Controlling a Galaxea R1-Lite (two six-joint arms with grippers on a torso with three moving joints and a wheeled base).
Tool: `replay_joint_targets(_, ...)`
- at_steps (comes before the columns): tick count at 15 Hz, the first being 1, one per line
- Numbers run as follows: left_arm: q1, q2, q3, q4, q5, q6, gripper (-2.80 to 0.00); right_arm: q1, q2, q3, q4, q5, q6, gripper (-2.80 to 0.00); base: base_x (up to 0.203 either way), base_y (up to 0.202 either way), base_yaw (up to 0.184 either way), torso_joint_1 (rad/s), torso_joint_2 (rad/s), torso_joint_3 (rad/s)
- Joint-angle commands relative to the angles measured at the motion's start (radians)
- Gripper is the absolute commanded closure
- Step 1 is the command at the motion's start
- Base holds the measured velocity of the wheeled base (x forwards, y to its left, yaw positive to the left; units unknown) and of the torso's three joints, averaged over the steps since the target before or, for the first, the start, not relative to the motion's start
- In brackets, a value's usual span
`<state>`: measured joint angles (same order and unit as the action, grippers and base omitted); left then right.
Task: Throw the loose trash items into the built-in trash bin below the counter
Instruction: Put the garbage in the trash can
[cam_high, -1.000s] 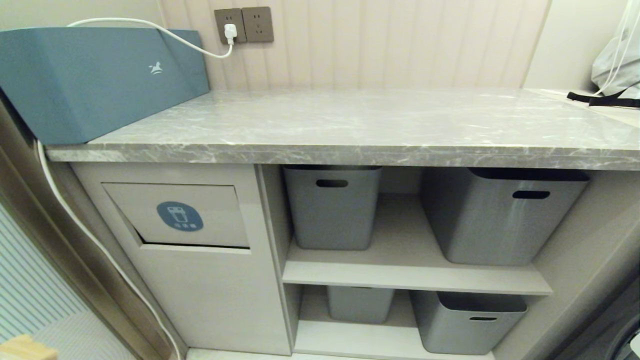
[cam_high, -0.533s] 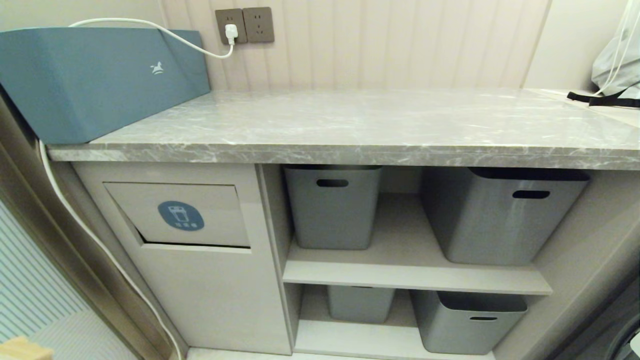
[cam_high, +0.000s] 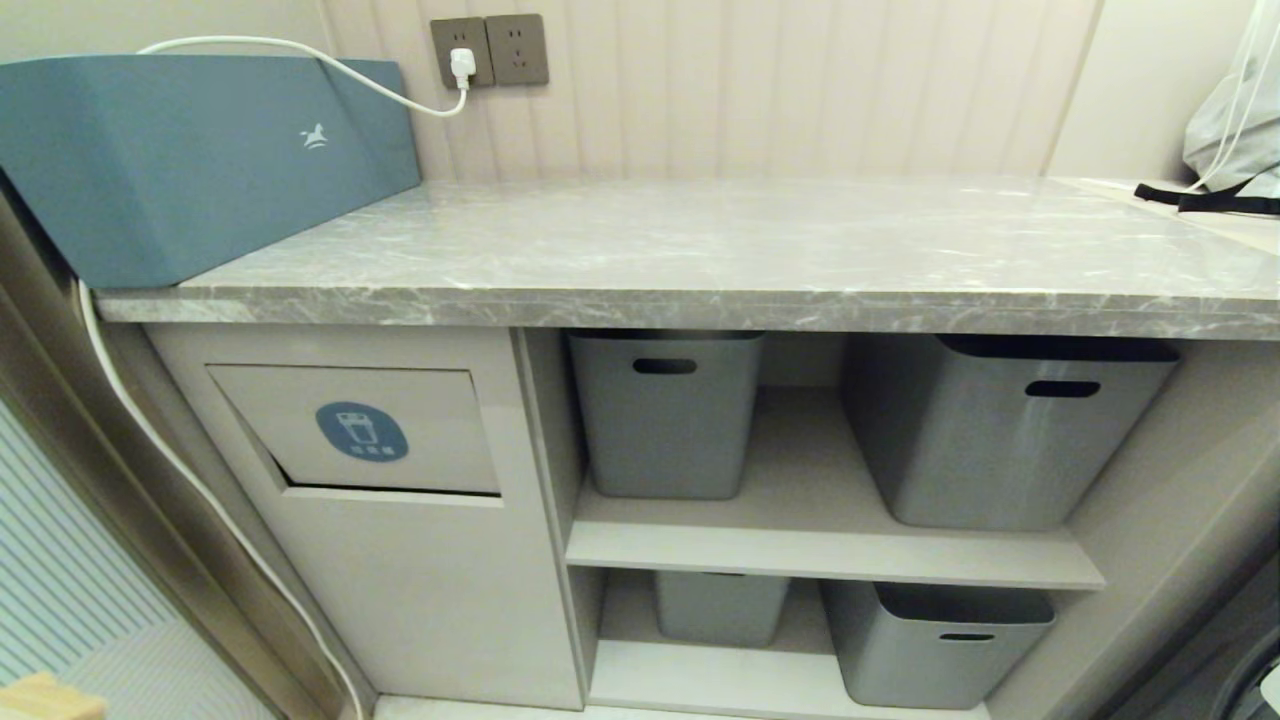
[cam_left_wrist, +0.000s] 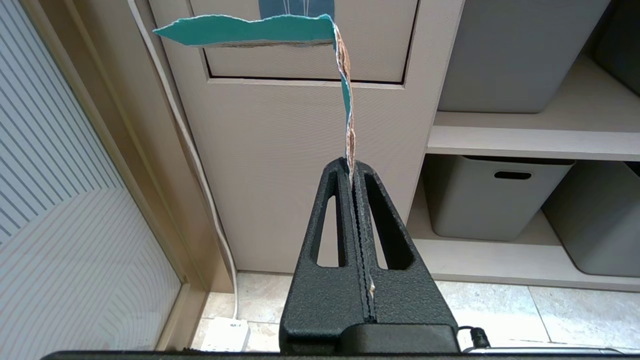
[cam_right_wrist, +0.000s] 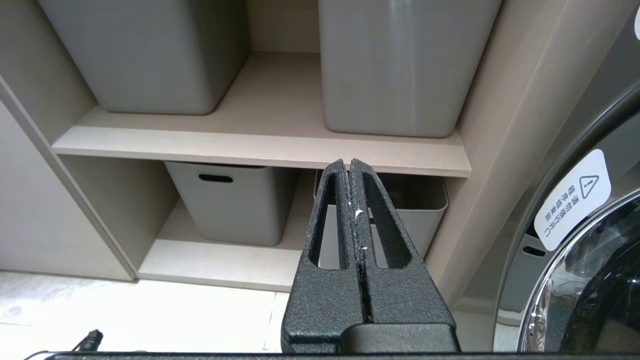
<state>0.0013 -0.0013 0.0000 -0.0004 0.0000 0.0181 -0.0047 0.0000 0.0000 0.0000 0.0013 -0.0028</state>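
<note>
Low before the bin flap (cam_left_wrist: 310, 55), the left gripper (cam_left_wrist: 351, 170) is clamped on a teal-edged strip (cam_left_wrist: 345, 100) whose long axis points from its tips at the flap, while the right gripper (cam_right_wrist: 349, 167), closed and empty, faces the tubs (cam_right_wrist: 235, 205) beside the flap.

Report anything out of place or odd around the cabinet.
A torn teal-edged strip is pinched in the shut left claw, bent over at its top, facing the built-in trash bin. The right claw is shut, empty.
</note>
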Motion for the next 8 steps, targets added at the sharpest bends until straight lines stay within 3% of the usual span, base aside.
replay_joint_targets(1,0.0,0.0,0.002,-0.001,-0.004,0.007,0.0,0.0,0.0,0.0,0.0,0.0,0.0,0.0,0.0,0.0,0.0,0.0,0.0,0.0)
replay_joint_targets(3,0.0,0.0,0.002,0.0,-0.022,0.044,0.0,0.0,0.0,0.0,0.0,0.0,0.0,0.0,0.0,0.0,0.0,0.0,0.0,0.0)
replay_joint_targets(5,0.0,0.004,0.002,-0.005,-0.051,0.125,0.0,0.0,0.0,0.0,0.0,0.0,-0.001,0.0,0.0,0.0,0.0,0.0,0.0,0.0)
replay_joint_targets(8,0.005,0.196,-0.023,-0.101,-0.056,0.126,0.0,0.0,0.0,0.0,0.0,0.0,0.0,0.0,0.0,0.0,0.0,0.0,0.0,0.0)
